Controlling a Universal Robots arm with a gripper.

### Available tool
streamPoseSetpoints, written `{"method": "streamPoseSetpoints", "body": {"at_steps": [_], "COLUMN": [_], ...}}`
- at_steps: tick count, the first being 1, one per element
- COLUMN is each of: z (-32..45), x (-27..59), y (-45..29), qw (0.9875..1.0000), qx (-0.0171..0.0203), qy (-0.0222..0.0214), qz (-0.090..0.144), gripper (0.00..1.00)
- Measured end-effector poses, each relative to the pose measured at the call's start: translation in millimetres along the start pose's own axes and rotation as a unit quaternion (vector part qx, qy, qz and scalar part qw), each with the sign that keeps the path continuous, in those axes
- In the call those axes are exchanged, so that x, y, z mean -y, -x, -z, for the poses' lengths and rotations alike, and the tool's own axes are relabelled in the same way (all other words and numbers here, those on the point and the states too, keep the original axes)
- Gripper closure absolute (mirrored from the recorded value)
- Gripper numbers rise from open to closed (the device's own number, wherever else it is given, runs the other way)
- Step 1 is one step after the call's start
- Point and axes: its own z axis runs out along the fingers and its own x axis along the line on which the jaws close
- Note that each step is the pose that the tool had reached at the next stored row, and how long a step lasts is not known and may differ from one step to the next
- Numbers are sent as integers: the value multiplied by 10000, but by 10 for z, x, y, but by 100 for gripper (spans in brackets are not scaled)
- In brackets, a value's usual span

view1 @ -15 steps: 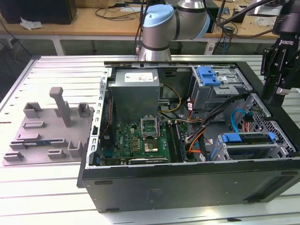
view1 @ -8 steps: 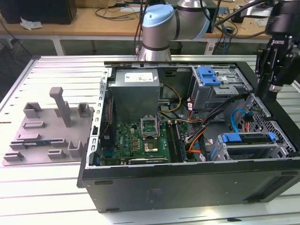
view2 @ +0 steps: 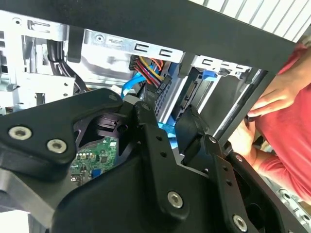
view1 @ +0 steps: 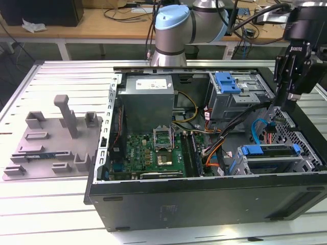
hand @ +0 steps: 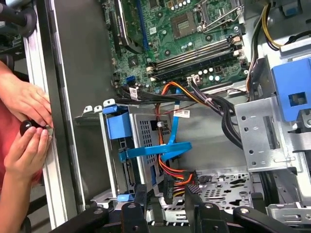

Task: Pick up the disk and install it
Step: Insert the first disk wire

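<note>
right, gripper [view1: 286, 99] hangs over drive corner of case [view1: 204, 204], fingers [hand: 141, 206] parted, nothing between them. disk [view1: 271, 151] looks seated in lower bay, blue rail showing, so install reads as near done. you check rail sits flush with cage. blue cable [hand: 155, 150] loops just beside bay, orange wires [hand: 177, 172] beneath fingers. person's hands [hand: 26, 128] are just beyond case wall, so go slow there.

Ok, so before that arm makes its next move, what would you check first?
1. The gripper empty: ok, jaws apart, nothing held.
2. The disk in its bay: ok; whether it is fully seated, cannot tell.
3. A person's hands clear of the case: ok, they are just beyond its edge.
4. The blue cable clear of the gripper: cannot tell.
</note>
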Motion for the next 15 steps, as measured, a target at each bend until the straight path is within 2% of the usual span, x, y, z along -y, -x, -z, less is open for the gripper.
{"method": "streamPoseSetpoints", "body": {"at_steps": [3,10,11,12,13,15], "z": [-26,-80,-93,-105,-113,-127], "x": [5,13,16,18,20,23], "y": [13,41,47,54,58,65], "qw": [10000,9999,9999,9999,9999,9998], "qx": [-37,-82,-93,-102,-110,-128], "qy": [7,21,24,26,28,30], "qz": [-34,-88,-100,-111,-119,-132], "gripper": [56,56,64,64,71,71]}}
